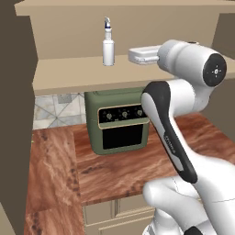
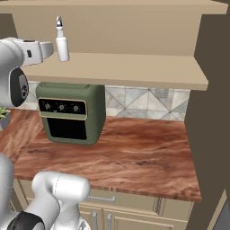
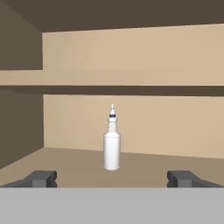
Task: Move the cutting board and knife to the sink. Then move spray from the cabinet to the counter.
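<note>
The spray [image 1: 108,48] is a slim white bottle standing upright on the broad shelf of the tan cabinet [image 1: 69,73]. My gripper [image 3: 113,179] is level with that shelf and points straight at the spray [image 3: 112,146], a short way in front of it. It is open, its fingertips [image 3: 41,178] spread wide with nothing between them. From the right base view the white hand sits just left of the spray [image 2: 62,42]. Below lies the red-brown counter [image 2: 134,157]. The cutting board, knife and sink are out of view.
A green toaster oven [image 1: 117,121] stands on the counter under the shelf [image 2: 134,67]. A dark side wall [image 3: 19,109] closes the cabinet on the left of the hand view. Patterned tiles [image 2: 143,103] back the counter, and beige drawer fronts [image 2: 130,211] run beneath it.
</note>
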You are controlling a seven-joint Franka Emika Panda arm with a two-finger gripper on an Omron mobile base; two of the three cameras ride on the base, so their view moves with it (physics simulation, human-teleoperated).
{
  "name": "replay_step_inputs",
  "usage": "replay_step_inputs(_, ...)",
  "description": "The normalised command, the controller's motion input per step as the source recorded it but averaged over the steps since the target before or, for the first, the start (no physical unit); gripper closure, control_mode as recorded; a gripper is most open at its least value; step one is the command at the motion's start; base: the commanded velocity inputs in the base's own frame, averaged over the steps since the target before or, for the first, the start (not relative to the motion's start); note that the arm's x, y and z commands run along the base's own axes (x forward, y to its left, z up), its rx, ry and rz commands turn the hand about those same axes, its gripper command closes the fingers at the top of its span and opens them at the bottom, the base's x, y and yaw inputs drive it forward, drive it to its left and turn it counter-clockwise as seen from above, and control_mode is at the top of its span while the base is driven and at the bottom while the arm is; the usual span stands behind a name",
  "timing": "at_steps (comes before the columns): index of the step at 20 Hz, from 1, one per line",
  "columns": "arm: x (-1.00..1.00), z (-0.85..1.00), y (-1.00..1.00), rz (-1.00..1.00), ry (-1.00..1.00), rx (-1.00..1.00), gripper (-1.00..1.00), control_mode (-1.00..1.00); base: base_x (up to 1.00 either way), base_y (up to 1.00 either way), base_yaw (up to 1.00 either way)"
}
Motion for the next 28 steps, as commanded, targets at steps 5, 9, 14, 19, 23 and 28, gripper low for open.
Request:
replay_step_inputs(5,0.13,-0.01,0.03,0.00,0.00,0.00,-1.00,-1.00,0.00,0.00,0.00)
replay_step_inputs(9,0.04,-0.01,0.15,0.00,0.00,0.00,-1.00,-1.00,0.00,0.00,0.00)
replay_step_inputs(14,0.04,0.00,0.15,0.00,0.00,0.00,-1.00,-1.00,0.00,0.00,0.00)
replay_step_inputs(19,0.08,0.00,0.11,0.00,0.00,0.00,-1.00,-1.00,0.00,0.00,0.00)
replay_step_inputs(23,0.15,0.00,0.01,0.00,0.00,0.00,-1.00,-1.00,0.00,0.00,0.00)
replay_step_inputs(28,0.18,0.00,0.00,0.00,0.00,0.00,-1.00,-1.00,0.00,0.00,0.00)
